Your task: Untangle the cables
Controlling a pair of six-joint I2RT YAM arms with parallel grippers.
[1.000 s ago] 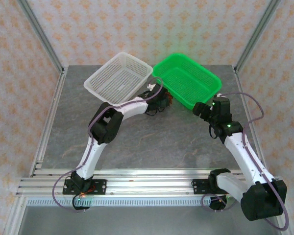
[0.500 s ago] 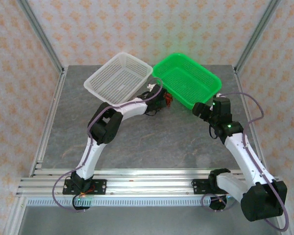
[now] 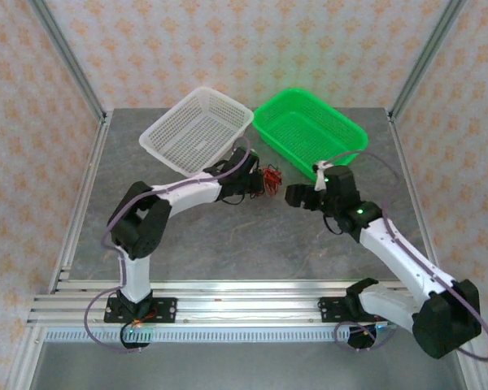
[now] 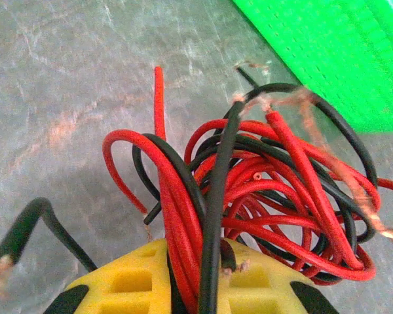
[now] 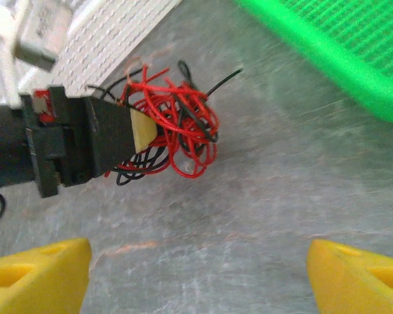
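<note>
My right arm has swung inward since a second ago, and my left fingers (image 3: 257,184) have clamped onto the tangled clump of thin red and black cables (image 3: 270,176). It is held mid-far above the grey marbled counter (image 3: 228,236), near the green plastic basket (image 3: 309,134), between peach floral-papered walls (image 3: 228,49). The clump has no clear long axis, and loose ends poke out several ways. Nearby, my right fingers (image 3: 296,195) gape wide, empty.

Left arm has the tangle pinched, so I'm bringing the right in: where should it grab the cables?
Probably the red loops bulging from the cables opposite the left gripper, which pinches the other side. Bring the right gripper straight in from its side, open across those loops.
</note>
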